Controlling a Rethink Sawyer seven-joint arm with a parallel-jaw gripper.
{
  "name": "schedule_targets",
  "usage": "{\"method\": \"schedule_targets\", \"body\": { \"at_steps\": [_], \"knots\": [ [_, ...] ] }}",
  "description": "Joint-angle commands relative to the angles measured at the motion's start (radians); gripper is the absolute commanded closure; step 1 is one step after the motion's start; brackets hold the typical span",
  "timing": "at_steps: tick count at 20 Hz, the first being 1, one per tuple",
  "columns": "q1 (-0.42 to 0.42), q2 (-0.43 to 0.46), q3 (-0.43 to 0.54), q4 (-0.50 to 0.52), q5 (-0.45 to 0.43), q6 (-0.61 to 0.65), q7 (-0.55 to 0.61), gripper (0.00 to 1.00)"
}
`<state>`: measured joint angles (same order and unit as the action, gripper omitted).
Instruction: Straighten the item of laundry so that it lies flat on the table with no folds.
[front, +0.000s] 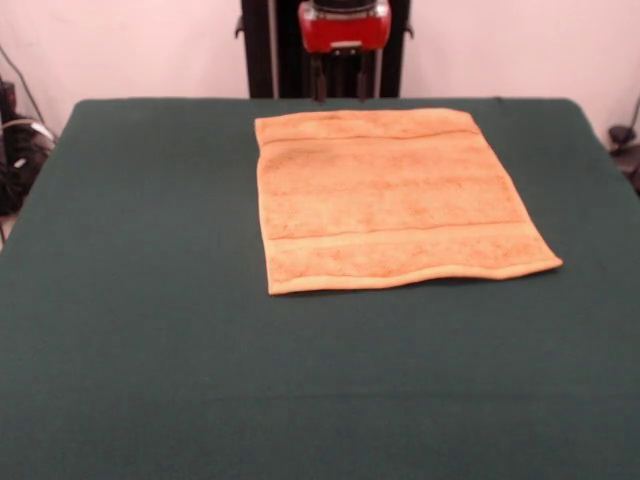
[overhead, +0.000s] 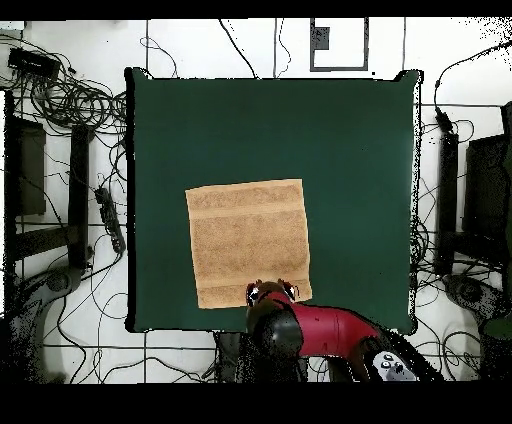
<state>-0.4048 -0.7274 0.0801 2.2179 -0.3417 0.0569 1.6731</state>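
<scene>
The orange-tan towel (front: 390, 200) lies spread out flat on the dark green table (front: 150, 300), toward the far side near the robot. Its border bands run along the far and near edges, and the near right corner sticks out a little. No tag shows. My gripper (front: 341, 90) hangs just behind the towel's far edge, raised above the table, with its two dark fingers apart and nothing between them. In the overhead view the towel (overhead: 248, 243) sits low on the table (overhead: 350, 150), and the gripper (overhead: 271, 293) is over the towel's bottom edge.
The robot's black pedestal (front: 270, 50) stands behind the table's far edge. Cables and equipment (overhead: 60, 100) lie on the floor around the table's left and right sides. Wide bare cloth surrounds the towel on the near side.
</scene>
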Motion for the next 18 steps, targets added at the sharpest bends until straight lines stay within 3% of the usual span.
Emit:
{"method": "schedule_targets", "body": {
  "at_steps": [1,6,11,18],
  "knots": [
    [0.049,-0.029,0.082,0.036,0.038,0.024,0.161,0.0],
    [0.047,-0.051,0.093,0.043,0.04,0.015,0.162,0.0],
    [0.034,-0.156,0.126,0.099,0.042,-0.054,0.194,0.0],
    [-0.005,-0.247,0.193,0.12,0.082,0.082,0.148,0.0]
  ]
}}
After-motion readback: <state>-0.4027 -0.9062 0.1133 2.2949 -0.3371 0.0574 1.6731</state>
